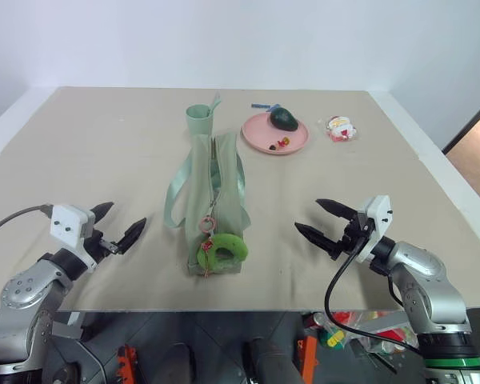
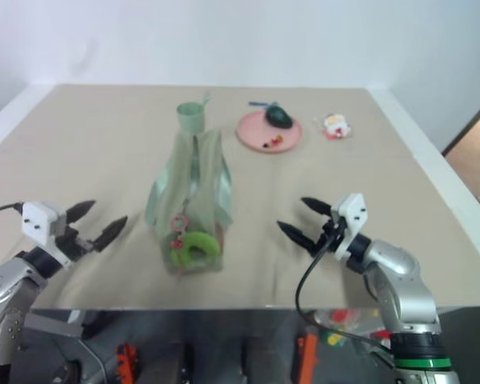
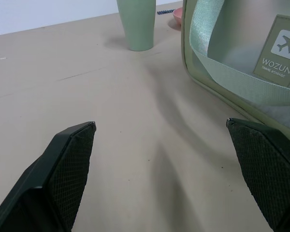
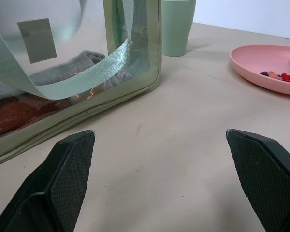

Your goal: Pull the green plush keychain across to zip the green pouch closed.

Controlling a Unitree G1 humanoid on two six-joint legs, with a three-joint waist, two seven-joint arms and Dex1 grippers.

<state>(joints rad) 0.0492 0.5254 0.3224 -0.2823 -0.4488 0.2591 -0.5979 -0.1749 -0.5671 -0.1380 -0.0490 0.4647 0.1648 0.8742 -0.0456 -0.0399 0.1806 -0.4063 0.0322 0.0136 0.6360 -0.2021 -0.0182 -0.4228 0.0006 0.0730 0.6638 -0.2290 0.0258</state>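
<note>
The green pouch [image 1: 210,210] stands unzipped, the green plush keychain [image 1: 222,251] hanging at its near end. Left gripper [image 1: 117,224] and right gripper [image 1: 326,222] flank it, spread wide, empty. Approach not begun; next, one must close on the keychain.

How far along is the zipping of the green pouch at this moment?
Nothing looks done yet. The bright lime-green fuzzy ring keychain hangs at the near end of the pale sage-green fabric pouch, whose top seam appears open. Nothing is in hand: the left gripper and right gripper are open, either side of the pouch, touching nothing. Grasping and pulling the keychain remain.
</note>
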